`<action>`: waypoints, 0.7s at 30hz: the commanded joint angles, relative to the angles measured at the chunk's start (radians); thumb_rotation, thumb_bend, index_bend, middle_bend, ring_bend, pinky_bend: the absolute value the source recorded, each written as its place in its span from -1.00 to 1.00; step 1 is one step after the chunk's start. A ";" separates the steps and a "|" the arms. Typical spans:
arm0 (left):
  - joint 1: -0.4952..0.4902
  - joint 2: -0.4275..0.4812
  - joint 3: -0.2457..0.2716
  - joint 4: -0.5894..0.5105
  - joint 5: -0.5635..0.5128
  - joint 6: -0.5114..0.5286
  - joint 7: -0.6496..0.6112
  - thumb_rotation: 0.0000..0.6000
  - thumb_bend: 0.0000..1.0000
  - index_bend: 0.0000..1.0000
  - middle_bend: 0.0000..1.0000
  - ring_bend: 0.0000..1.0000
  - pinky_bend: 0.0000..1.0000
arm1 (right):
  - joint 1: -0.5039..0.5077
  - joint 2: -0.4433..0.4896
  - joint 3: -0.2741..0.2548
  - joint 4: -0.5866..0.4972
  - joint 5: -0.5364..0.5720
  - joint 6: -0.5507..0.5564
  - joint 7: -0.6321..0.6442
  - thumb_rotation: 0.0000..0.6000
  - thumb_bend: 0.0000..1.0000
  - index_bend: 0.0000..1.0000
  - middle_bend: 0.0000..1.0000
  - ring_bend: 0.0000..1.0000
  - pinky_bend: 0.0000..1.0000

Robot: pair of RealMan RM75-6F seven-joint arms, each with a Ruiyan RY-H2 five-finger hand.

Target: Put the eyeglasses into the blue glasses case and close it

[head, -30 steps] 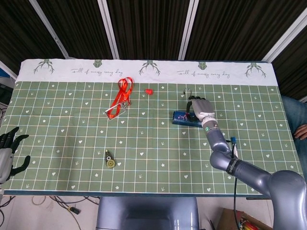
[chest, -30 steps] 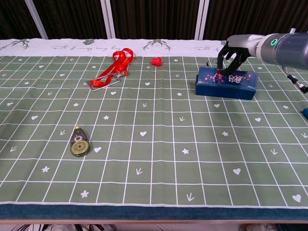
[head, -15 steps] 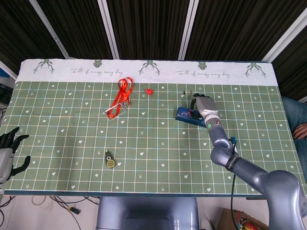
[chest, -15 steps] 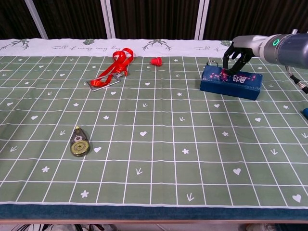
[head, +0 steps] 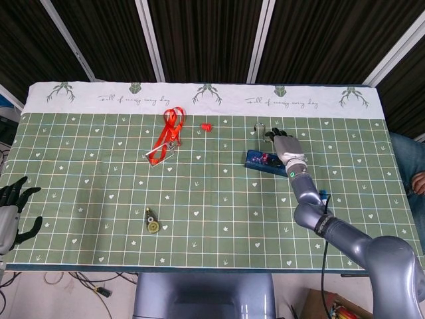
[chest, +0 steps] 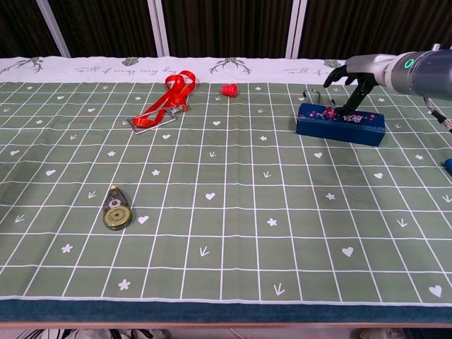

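Chest view shows the blue glasses case lying shut, the eyeglasses just behind its left end. The risk is pushing the case into them, since nothing braces it. The right hand hangs spread above the case, holding nothing, one fingertip seemingly touching its top.
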 commanded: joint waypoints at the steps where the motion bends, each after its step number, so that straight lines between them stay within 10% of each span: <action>1: -0.001 0.001 0.001 -0.001 0.001 -0.001 0.000 1.00 -0.19 -0.61 -1.00 -1.00 -0.96 | -0.004 0.026 0.003 -0.041 -0.014 0.017 0.000 1.00 -0.22 -0.65 -0.83 -0.83 -0.65; 21: -0.001 0.009 0.011 0.004 0.018 -0.005 -0.006 1.00 -0.19 -0.60 -1.00 -1.00 -0.88 | 0.057 0.082 -0.123 -0.207 0.229 0.117 -0.233 1.00 -0.51 -0.54 -0.55 -0.73 -0.65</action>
